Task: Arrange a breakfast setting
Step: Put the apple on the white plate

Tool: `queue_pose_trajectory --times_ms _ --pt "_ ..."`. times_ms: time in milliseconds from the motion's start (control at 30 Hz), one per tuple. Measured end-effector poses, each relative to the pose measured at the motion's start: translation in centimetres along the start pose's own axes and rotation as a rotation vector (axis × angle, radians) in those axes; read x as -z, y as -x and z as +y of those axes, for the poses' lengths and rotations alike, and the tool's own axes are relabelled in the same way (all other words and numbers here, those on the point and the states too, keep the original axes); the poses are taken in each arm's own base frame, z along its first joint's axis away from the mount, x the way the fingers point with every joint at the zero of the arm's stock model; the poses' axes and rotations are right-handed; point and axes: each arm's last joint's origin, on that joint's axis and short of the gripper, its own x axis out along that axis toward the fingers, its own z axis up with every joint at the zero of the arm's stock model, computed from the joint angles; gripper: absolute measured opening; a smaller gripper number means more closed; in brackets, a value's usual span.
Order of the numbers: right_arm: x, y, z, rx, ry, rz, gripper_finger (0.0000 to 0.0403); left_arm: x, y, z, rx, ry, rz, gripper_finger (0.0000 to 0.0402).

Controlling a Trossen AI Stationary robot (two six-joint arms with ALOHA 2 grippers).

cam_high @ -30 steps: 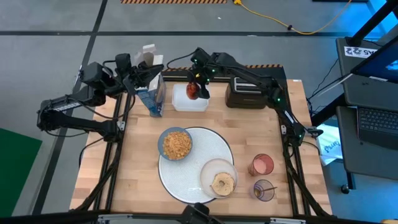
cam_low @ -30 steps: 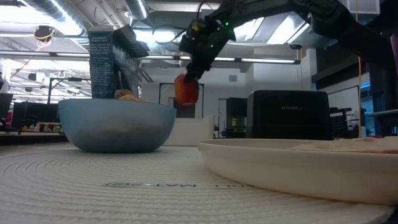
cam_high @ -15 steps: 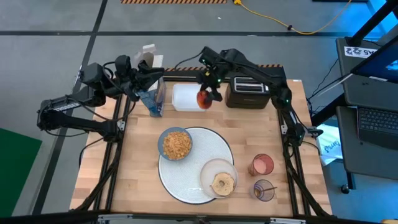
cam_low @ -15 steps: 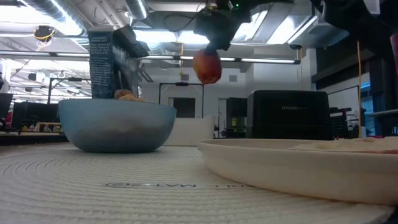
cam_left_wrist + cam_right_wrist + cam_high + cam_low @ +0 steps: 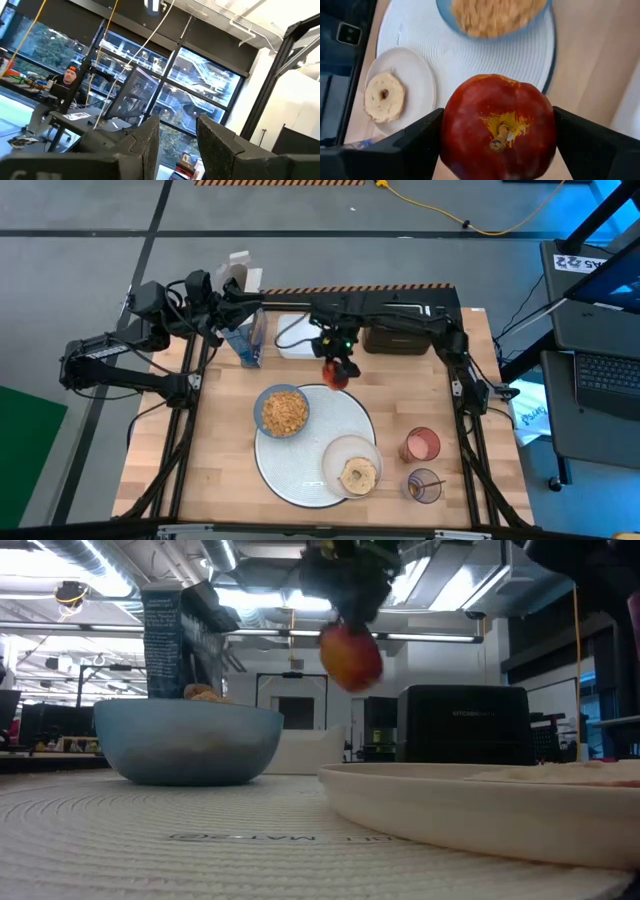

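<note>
Gripping the apple between its two fingers, stem up, the right end effector is hanging just over the far rim of the mat; bare mat is lying directly below, the bowl beside. The left end effector, farther off, is holding nothing.

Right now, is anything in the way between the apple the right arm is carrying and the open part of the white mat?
Nothing visible. The right pincer holds the red apple above the white mat's far edge; the blue bowl and cream plate sit off to the sides.
</note>
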Motion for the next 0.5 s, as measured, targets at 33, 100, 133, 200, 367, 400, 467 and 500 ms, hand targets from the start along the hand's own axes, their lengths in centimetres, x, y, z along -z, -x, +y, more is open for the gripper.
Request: queue_pose_trajectory --times_ms 33,100,133,200,367,400,467,500 --pt "0.6 -0.5 0.0 -0.006 -0.024 0.009 0.0331 0.0 0.0 0.0 0.0 0.006 0.0 0.0119" --pt "1.8 -1.1 0.9 0.0 -0.057 -0.006 0.0331 0.0 0.0 0.0 0.009 0.022 0.005 0.0119" --pt "2.5 -1.1 1.4 0.012 -0.079 -0.028 0.0331 0.0 0.0 -0.1 0.022 0.025 0.013 0.0119" --pt "4.3 -0.8 2.6 0.037 -0.127 -0.089 0.0331 0.1 0.0 -0.1 0.049 0.029 0.029 0.0119" --pt "7.9 -0.1 6.3 0.133 -0.24 -0.312 0.0331 0.1 0.0 -0.2 0.081 0.031 0.048 0.0119" --pt "8.3 -0.1 7.2 0.159 -0.247 -0.359 0.0331 0.1 0.0 -0.2 0.085 0.031 0.05 0.0119" --pt "8.5 -0.3 9.1 0.187 -0.254 -0.431 0.0331 0.2 0.0 -0.2 0.085 0.032 0.056 0.0119" --pt "8.5 -0.6 10.0 0.193 -0.257 -0.45 0.0331 0.2 0.0 -0.2 0.082 0.035 0.063 0.0119"
